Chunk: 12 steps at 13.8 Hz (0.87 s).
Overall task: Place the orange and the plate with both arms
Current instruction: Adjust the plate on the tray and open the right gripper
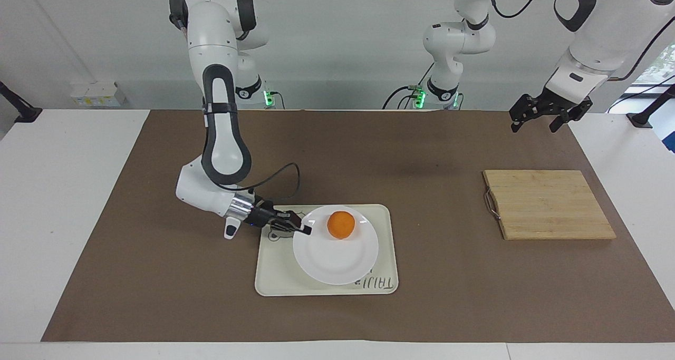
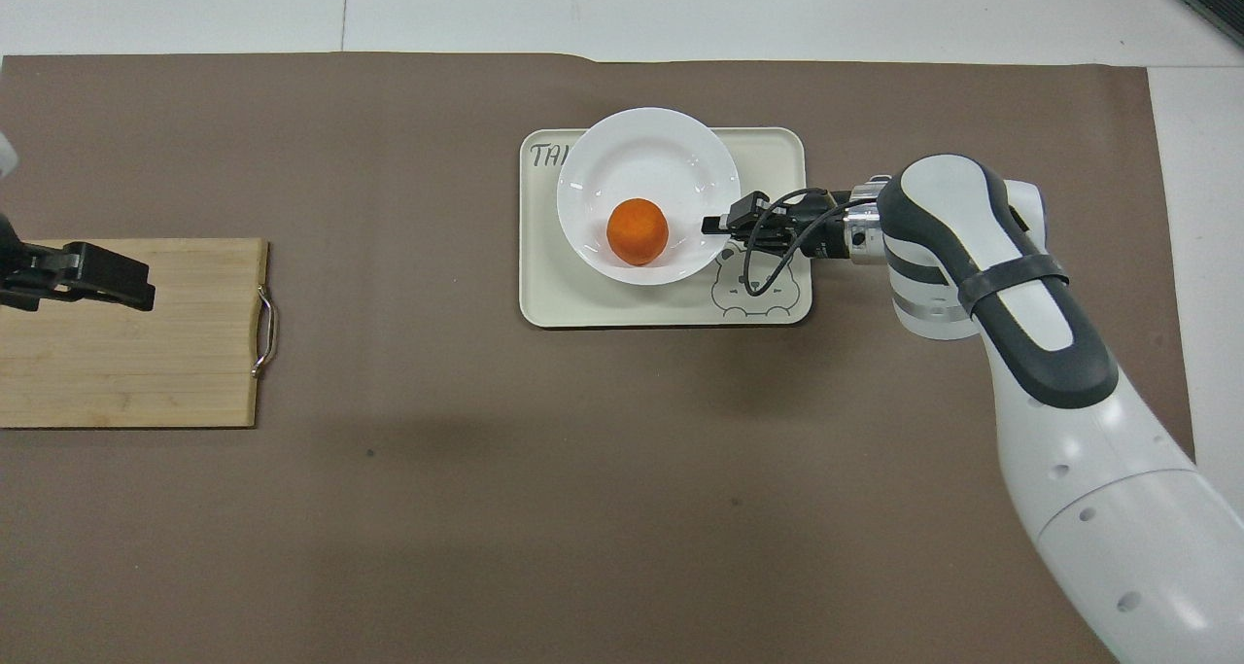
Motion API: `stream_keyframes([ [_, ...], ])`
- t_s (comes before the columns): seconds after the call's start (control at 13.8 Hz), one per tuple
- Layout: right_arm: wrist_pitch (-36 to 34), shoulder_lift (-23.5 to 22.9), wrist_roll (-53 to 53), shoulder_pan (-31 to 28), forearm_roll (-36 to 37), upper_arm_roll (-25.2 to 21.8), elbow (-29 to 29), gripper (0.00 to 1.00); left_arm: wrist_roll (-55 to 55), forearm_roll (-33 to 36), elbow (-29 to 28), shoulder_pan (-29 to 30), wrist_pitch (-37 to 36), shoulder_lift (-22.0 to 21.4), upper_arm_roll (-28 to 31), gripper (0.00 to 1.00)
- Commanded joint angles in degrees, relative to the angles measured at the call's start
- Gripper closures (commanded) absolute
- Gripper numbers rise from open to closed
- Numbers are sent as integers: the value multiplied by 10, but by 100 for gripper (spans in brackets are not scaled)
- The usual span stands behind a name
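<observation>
One thin pinch on the rim is all my right gripper (image 1: 305, 228) has on the plate (image 1: 335, 254) over the tray (image 1: 274, 275) (glossy, brittle), the loose orange (image 1: 340, 225) free to roll; left gripper (image 1: 548, 115) waits, jaws spread.

Glossy white plate (image 1: 337, 257), matt dimpled orange (image 1: 340, 225), smooth cream tray (image 1: 274, 275), slatted wooden board (image 1: 548, 204), matt brown table cover (image 1: 158, 275)

The right gripper (image 2: 714, 225) pinches the rim of the white plate (image 2: 643, 151) over the bear tray (image 2: 768, 154); the orange (image 2: 638, 232) sits just past its fingertips.
</observation>
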<state>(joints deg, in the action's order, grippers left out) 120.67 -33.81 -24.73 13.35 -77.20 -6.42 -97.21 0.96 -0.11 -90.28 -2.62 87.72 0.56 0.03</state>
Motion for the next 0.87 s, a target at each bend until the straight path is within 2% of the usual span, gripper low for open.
stream_keyframes([
  [0.0,-2,-15,12,-14,13,4,18,100,4,-2,5,-2,-6,-2,4,0],
  [0.51,-6,-17,-9,-11,12,3,1,100,4,-2,5,-2,-6,-2,3,0],
  [0.8,-39,-6,-9,-16,15,1,-19,100,4,-2,5,-2,-6,-2,4,0],
])
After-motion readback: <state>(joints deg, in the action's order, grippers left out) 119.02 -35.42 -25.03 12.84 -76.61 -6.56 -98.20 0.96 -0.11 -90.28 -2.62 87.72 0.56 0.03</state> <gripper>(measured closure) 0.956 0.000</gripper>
